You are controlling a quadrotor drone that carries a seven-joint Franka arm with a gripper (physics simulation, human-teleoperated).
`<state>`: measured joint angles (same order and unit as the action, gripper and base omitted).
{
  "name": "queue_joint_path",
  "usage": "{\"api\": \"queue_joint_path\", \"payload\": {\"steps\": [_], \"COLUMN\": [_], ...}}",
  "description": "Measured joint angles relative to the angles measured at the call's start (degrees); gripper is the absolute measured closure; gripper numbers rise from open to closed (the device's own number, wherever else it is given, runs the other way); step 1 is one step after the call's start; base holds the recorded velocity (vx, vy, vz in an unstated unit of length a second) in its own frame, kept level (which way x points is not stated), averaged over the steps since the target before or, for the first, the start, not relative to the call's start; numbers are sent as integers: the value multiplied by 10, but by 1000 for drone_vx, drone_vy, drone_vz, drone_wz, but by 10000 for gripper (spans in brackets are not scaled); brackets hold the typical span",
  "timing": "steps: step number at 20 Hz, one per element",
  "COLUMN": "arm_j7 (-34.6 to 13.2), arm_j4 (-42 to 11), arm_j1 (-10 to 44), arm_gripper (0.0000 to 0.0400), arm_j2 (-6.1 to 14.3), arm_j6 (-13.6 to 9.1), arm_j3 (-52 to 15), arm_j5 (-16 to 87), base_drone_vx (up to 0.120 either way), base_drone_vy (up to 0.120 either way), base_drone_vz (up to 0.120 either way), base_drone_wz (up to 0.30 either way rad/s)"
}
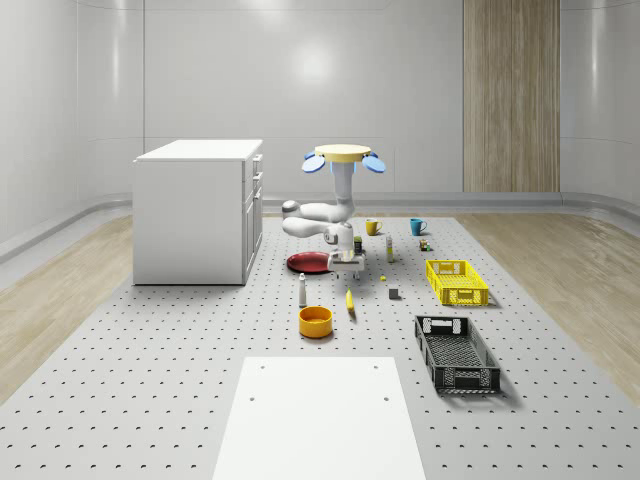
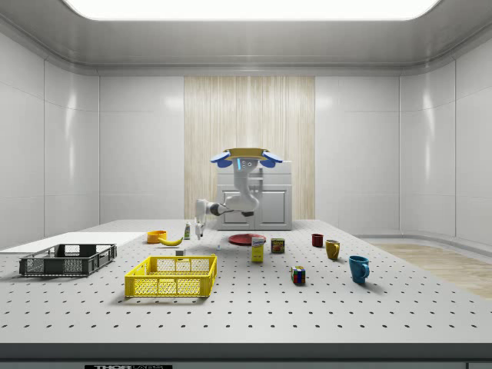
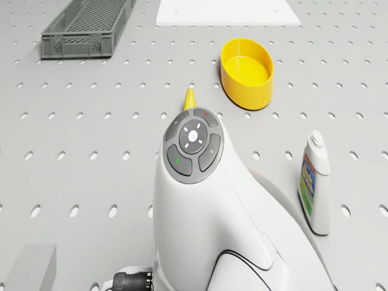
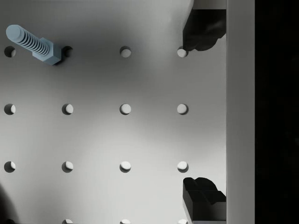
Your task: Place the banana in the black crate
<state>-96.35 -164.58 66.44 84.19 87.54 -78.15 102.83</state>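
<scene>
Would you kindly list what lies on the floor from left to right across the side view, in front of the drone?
Black crate → orange bowl → banana → red plate → dark red mug → yellow mug → blue mug.

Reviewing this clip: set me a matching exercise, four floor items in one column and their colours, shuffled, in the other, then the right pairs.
Things:
1. banana
2. crate nearest the white mat
3. plate beside the cabinet
4. mug farthest toward the whole-scene view's right

Colours:
A. red
B. blue
C. yellow
D. black

Pairs: 1-C, 2-D, 3-A, 4-B
</scene>
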Motion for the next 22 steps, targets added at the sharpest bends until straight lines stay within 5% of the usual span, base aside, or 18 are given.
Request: {"api": "queue_joint_path", "payload": {"steps": [22], "arm_j7": [-4], "arm_j4": [1], "arm_j1": [4], "arm_gripper": [0], "arm_j2": [20], "arm_j6": [19], "arm_j3": [-3], "arm_j5": [-8], "base_drone_vx": [120], "base_drone_vy": [0], "base_drone_vz": [0], "base_drone_wz": [0]}}
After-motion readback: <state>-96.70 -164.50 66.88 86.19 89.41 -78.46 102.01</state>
